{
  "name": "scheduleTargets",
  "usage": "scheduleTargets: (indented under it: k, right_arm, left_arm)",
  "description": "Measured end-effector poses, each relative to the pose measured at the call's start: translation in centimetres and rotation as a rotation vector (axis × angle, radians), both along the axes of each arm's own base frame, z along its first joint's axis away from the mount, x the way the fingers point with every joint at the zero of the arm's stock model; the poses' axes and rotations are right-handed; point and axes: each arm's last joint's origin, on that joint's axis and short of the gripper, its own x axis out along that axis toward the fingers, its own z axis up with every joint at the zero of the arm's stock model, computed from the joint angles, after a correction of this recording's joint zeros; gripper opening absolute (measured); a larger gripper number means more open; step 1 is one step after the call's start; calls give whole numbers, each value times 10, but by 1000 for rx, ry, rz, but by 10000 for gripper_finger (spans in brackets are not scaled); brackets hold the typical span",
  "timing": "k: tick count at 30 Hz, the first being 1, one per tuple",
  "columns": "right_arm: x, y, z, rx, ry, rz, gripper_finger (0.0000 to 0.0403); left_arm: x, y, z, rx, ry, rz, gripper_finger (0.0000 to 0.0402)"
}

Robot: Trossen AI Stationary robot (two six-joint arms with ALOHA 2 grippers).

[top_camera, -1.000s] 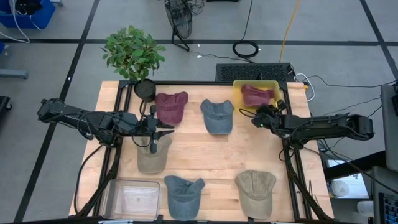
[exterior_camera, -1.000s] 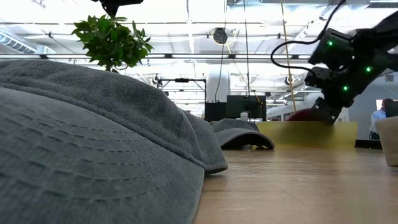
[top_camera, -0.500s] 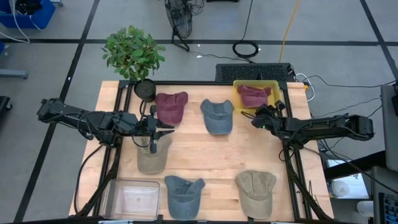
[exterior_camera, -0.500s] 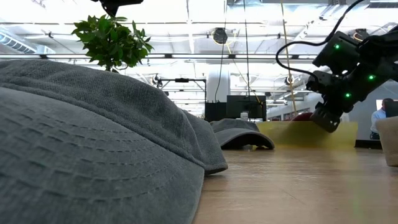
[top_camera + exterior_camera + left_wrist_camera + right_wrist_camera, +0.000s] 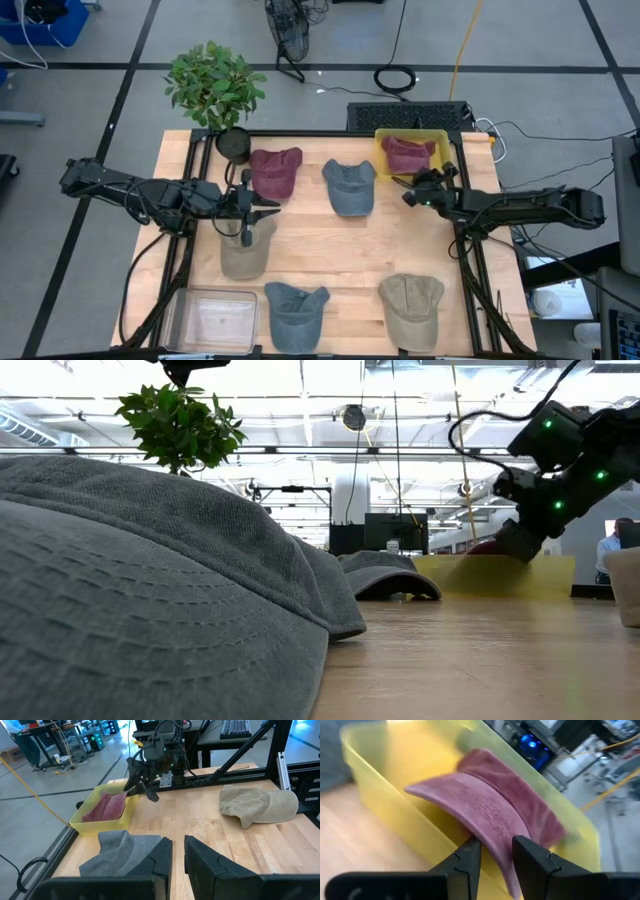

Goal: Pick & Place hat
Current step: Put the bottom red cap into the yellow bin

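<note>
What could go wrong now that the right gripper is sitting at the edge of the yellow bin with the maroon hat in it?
The right gripper sits low at the yellow bin, so it may knock the wall and shift the bin, which stands at the table's far corner. The maroon hat arches over the rim beside the fingertips, so a pull-back might drag it out. The left gripper hovers over the tan cap, clear of this.

Bare wood is lying open at the table centre. At twelve o'clock of it a grey cap is blocking; at six, another grey cap and a tan cap are crowding.
</note>
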Motion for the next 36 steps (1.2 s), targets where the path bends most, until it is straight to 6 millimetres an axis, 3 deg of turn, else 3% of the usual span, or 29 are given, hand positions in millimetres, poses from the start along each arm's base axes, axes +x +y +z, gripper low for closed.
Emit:
scheduleTargets:
  k: [8,18,28,36]
  right_arm:
    - [-2,3,16,61,-211,60,100]
    - [-8,4,15,86,-221,29,100]
    - [-3,2,23,57,-370,-6,100]
    - [-4,-9,25,175,-526,-26,95]
  left_arm:
    - [0,0,0,-3,0,1,56]
    - [0,0,0,0,0,0,56]
    - [0,0,0,0,-1,0,56]
    - [0,0,1,-1,-8,0,56]
